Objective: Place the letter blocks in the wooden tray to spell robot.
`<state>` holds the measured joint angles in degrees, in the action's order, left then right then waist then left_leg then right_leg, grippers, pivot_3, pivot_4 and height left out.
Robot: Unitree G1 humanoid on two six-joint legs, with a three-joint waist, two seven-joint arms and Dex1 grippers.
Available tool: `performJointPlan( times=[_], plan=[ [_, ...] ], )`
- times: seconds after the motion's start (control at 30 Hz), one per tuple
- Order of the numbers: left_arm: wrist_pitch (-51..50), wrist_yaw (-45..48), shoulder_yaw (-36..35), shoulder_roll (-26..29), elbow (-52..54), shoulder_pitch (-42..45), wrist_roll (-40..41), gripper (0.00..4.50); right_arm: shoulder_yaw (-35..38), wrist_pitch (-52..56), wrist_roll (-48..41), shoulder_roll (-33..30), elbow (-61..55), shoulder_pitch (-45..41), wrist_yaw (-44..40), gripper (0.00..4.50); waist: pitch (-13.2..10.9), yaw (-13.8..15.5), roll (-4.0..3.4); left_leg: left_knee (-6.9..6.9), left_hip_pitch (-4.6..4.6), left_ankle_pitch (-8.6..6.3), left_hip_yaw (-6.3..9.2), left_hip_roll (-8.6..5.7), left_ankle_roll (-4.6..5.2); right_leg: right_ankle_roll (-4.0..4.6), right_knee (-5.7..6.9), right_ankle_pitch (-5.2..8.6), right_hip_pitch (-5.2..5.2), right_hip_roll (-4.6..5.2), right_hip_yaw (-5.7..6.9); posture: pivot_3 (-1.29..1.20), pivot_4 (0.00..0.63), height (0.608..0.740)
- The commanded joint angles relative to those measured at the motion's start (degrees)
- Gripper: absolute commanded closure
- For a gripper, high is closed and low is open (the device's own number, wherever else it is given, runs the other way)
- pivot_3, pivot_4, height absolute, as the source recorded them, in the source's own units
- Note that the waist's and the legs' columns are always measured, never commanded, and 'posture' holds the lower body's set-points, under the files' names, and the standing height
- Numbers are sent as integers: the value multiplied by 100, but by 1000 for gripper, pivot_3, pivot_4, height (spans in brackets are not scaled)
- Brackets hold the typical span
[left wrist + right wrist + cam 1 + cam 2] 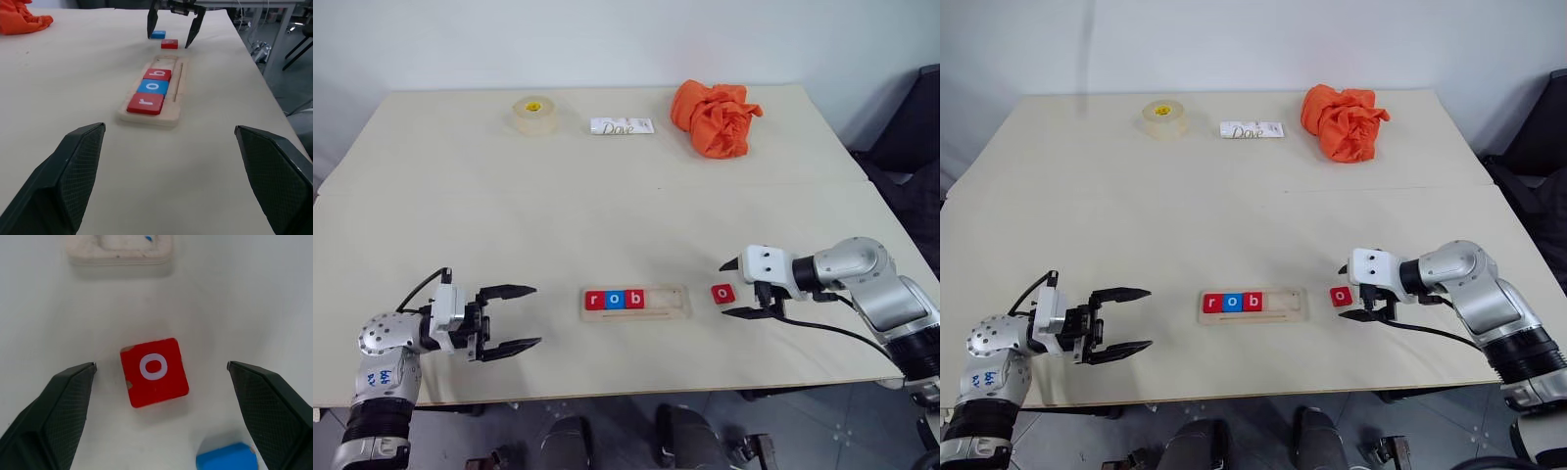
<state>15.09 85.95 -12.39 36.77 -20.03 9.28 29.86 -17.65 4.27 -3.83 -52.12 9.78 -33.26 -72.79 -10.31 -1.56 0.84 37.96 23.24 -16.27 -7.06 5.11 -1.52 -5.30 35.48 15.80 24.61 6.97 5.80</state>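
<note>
The wooden tray (668, 300) lies near the table's front edge and holds three letter blocks at its left end: a red r (595, 301), a blue o (614, 300) and a red b (633, 299). The tray's right part is bare. A loose red o block (722, 293) lies flat on the table just right of the tray. My right gripper (731, 289) is open, one finger on each side of this block, without touching it. A blue block (226, 456) lies close behind the red o. My left gripper (533, 315) hangs open and empty, left of the tray.
At the table's far side stand a roll of tape (534, 115), a white Dove packet (622, 126) and a crumpled orange cloth (715, 117). A dark chair (918, 127) stands past the right edge. The table's front edge runs just below the tray.
</note>
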Motion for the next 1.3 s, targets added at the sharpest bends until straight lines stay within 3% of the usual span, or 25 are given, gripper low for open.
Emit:
performJointPlan(
  times=[0.03, 0.3, 0.33, 0.53, 0.83, 1.3],
  plan=[
    [40, 68, -131, 48, 365, -116, 182, 0, -89, -261, 244, 146, 428, -145, -169, 391, 0, -4, 1, 2, -1, -1, 0, 0, -1, 0, 1, 0, -2, 0, 0, 0, 150, 740],
    [-52, -65, -190, 37, 633, -297, 213, 0, 31, -263, 305, 260, 536, -220, -337, 2947, 1, -6, 0, 11, -10, 3, 1, 7, -8, 0, 14, -1, -5, -1, -1, 0, 150, 740],
    [-60, -84, -187, 32, 648, -299, 205, 0, 69, -196, 257, 259, 464, -218, -362, 3027, 1, -6, 0, 11, -11, 3, 1, 7, -9, 0, 14, -1, -6, -1, -1, 0, 150, 740],
    [-125, -224, -132, -32, 833, -282, 198, 0, 421, 1016, -261, 254, -601, -324, -339, 3027, -4, -8, -8, 10, -8, 4, -1, 9, -10, 2, 18, 0, 2, -1, -2, 0, 150, 740],
    [-253, -370, -16, -218, 1445, -653, 216, 0, 88, 2903, -301, 605, -1862, -793, -59, 3027, -4, -9, -9, 10, -4, -4, -3, 30, -22, 9, 15, 3, 8, -22, -5, 0, 150, 740],
    [-173, -755, -354, -150, 2174, -1594, 249, 0, -807, 3829, -64, 1202, -2313, -1190, 391, 3027, -4, -7, -9, 10, 1, -10, -7, 48, -34, 25, 21, 12, 24, -37, -6, 0, 150, 740]
  ],
)
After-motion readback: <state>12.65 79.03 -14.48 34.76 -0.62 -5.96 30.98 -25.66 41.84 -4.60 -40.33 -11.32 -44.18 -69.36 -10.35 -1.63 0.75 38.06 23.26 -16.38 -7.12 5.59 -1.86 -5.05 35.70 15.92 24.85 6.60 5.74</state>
